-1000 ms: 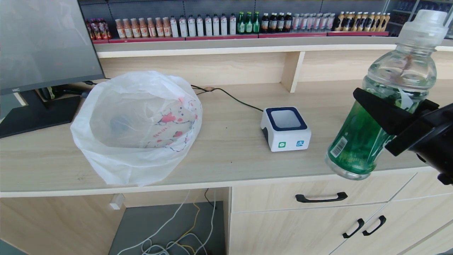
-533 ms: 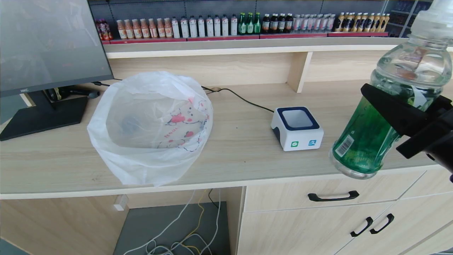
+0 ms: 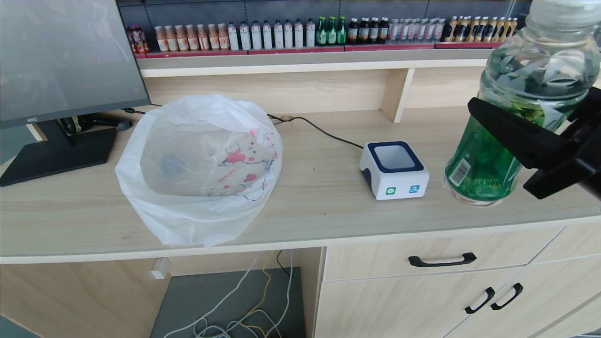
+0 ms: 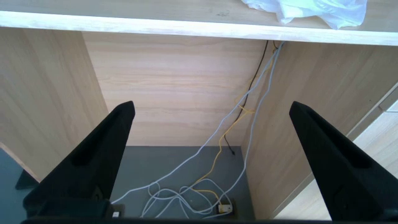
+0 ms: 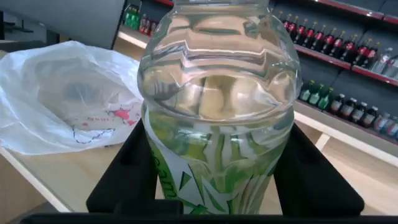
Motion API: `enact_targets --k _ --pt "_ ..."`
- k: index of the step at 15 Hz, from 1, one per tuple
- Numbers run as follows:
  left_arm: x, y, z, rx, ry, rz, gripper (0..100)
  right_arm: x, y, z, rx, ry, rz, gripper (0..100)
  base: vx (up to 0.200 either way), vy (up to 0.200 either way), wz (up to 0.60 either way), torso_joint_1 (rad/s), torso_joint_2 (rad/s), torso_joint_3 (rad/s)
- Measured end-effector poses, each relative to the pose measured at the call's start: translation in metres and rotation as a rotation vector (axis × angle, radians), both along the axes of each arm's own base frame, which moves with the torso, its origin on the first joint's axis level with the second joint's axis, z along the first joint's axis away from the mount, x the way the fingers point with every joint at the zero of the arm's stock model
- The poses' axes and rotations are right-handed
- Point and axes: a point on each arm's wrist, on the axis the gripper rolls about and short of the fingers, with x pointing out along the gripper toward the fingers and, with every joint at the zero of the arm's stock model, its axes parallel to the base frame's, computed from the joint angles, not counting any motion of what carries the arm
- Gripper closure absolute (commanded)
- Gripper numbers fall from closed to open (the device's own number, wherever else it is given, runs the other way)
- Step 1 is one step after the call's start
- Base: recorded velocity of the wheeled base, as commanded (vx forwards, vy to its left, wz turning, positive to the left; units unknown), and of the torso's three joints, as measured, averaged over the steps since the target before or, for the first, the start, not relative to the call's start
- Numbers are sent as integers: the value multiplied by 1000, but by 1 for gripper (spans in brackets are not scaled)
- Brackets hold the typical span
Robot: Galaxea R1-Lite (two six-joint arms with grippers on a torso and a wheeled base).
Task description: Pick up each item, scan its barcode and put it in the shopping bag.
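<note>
Bottle (image 3: 483, 164) tipped nearer upright beside scanner (image 3: 394, 170), right hand (image 3: 533, 110) clamped on it, left hand (image 4: 211, 109) apart

Clear plastic bottle (image 3: 483, 164), its label deep green with pale angular leaf shapes and a white barcode patch with black bars. Right gripper (image 5: 217, 186) and left gripper (image 4: 211, 162), both matte black. Translucent white plastic shopping bag (image 3: 197, 164), printed with a red and pink cartoon figure outlined in black. Small white cube scanner (image 3: 393, 171), with a navy blue frame around its top and one green and one blue square icon on its front. Pale woodgrain counter (image 3: 305, 211) with black drawer handles (image 3: 441, 259).
</note>
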Motion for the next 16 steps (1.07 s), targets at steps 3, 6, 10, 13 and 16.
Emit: enact_targets --k 3,6,10,13,16 --pt "0 0 0 0 0 0 0 19 -6 35 -216 -292 -30 100 0 0 0 0 0 0" --pt "0 0 0 0 0 0 0 38 -2 19 -420 -407 -76 100 0 0 0 0 0 0" --pt "0 0 0 0 0 0 0 52 15 5 -481 -587 -52 100 0 0 0 0 0 0" --pt "0 0 0 0 0 0 0 62 28 -10 -466 -722 -15 100 0 0 0 0 0 0" --pt "0 0 0 0 0 0 0 72 37 -35 -548 -750 18 100 0 0 0 0 0 0"
